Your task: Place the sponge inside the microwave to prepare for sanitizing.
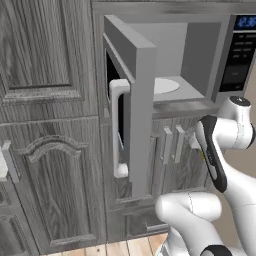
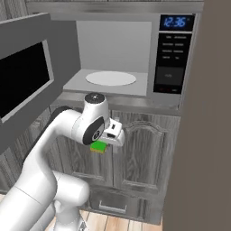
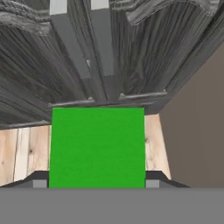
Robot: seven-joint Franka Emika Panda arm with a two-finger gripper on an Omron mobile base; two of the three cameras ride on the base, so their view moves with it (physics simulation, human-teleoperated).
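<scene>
Below the open microwave, in front of the cabinet doors, the sponge is held pinched between the jaws of the gripper, green face outward. The white plate lies above and behind it. In the hand view, the sponge is seen flat between the fingertips, above the wooden floor; the left base view shows the door handle.

The microwave has a blue display at the top of its black button panel, and it reads 12:36. The small labels on the buttons below are too blurred to read. No other text shows.
</scene>
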